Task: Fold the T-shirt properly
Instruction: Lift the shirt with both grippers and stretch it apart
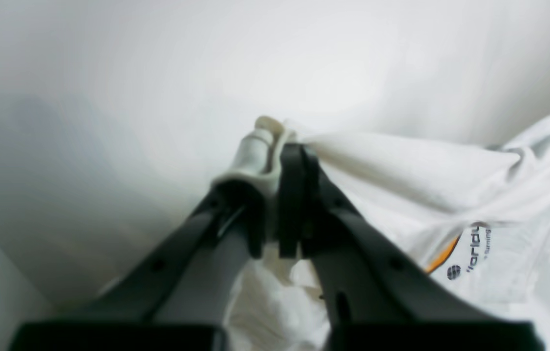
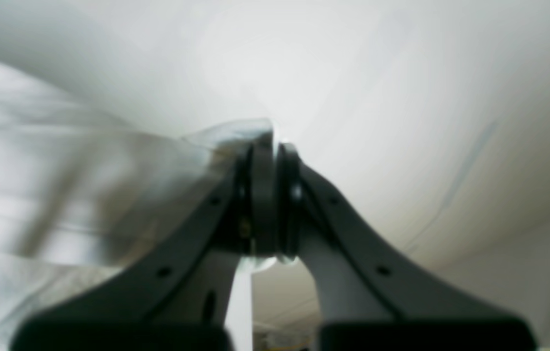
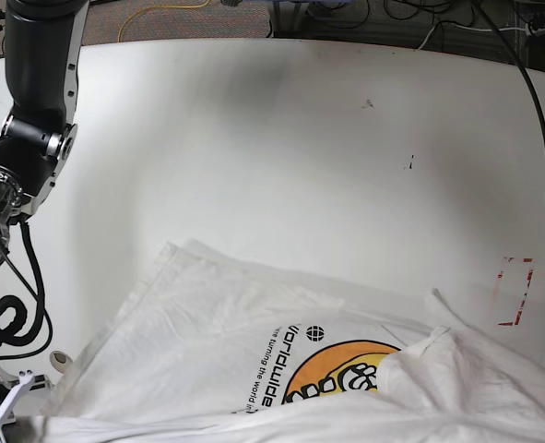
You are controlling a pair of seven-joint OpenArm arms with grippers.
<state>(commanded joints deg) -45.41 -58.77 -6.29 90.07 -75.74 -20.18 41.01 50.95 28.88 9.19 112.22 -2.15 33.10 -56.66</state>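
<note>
White tabletop (image 3: pixel 281 138), bare across the upper frame of the base view; cables along the top edge.

Item, base view: T-shirt (image 3: pixel 207 351), white, spread across the lower frame, orange logo (image 3: pixel 337 369) face up, right side rumpled. One arm (image 3: pixel 37 101) at the left edge; one of my hands partly shows at the lower left corner.

Item, left wrist view: left hand (image 1: pixel 282 146) pressed together on a bunched edge of T-shirt (image 1: pixel 402 170), cloth trailing to the right of the frame with printed lettering visible. Held lifted, I judge, to carry that edge over for a fold.

Item, right wrist view: right hand (image 2: pixel 272 146) pinching blurred cloth (image 2: pixel 109 195) that streams toward the left of the frame, likely the matching edge.
</note>
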